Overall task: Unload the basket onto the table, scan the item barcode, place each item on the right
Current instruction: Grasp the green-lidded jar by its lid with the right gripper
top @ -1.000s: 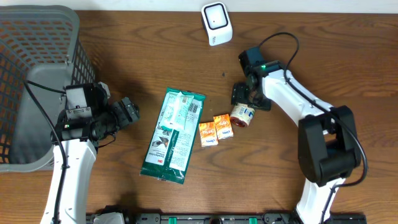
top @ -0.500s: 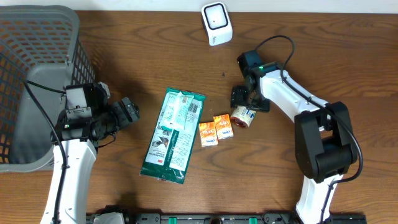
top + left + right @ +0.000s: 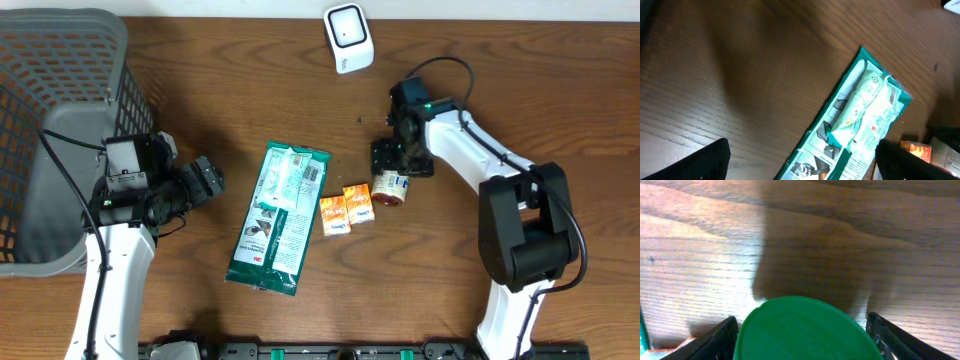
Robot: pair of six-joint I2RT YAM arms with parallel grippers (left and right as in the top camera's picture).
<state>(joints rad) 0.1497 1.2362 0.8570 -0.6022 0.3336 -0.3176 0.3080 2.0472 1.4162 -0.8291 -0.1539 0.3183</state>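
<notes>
Short of the scanner [image 3: 348, 38]: jar [image 3: 390, 186] lies on the table [image 3: 540, 80], unscanned.
Right gripper [image 3: 392, 165]: jaws wide astride your jar's green lid [image 3: 805, 330], nothing clamped, likely poised to lift it.
Left gripper [image 3: 205, 180]: gaping, empty, farther from scanner.

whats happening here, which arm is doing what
The right gripper is down over the small jar, open jaws either side of its green lid; the jar lies on the table. The left gripper hangs open and empty beside the green packet. Nothing is at the white scanner yet.
</notes>
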